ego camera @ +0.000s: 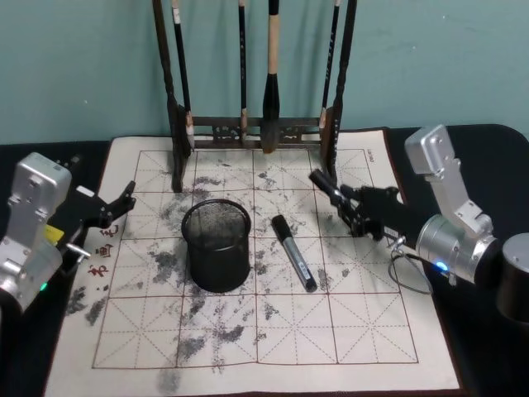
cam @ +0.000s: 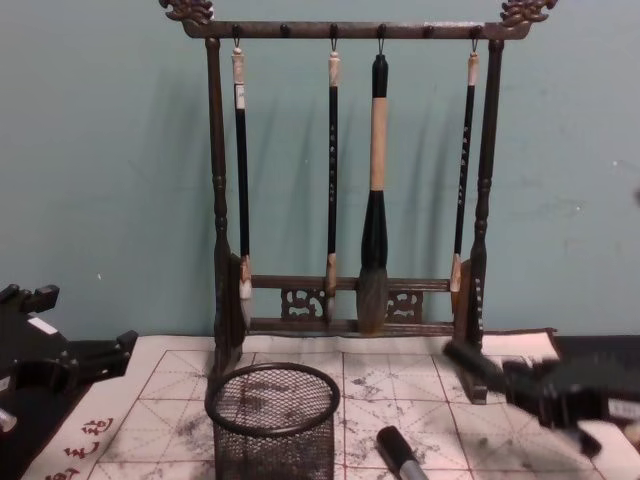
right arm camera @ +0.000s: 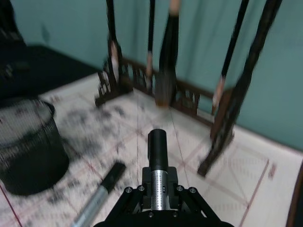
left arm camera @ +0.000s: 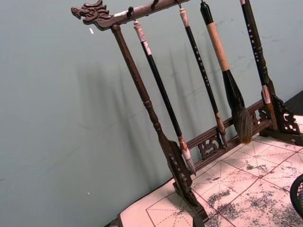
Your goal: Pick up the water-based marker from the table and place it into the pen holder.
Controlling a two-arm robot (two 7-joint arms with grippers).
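- Marker (ego camera: 294,253) is held up off the desk in the right jaws.
- Probably light, stiff, slick: grip mid-barrel.
- Left jaws released, parked beyond the holder.

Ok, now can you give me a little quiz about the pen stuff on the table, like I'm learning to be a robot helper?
1. True or false: the water-based marker is already inside the pen holder.
2. How many brushes hang on the brush rack? A) two B) four C) six
3. Which one is nearer the marker: the left claw or the right claw?

Key
1. False. It is held up in the right claw.
2. B, four.
3. The right claw.
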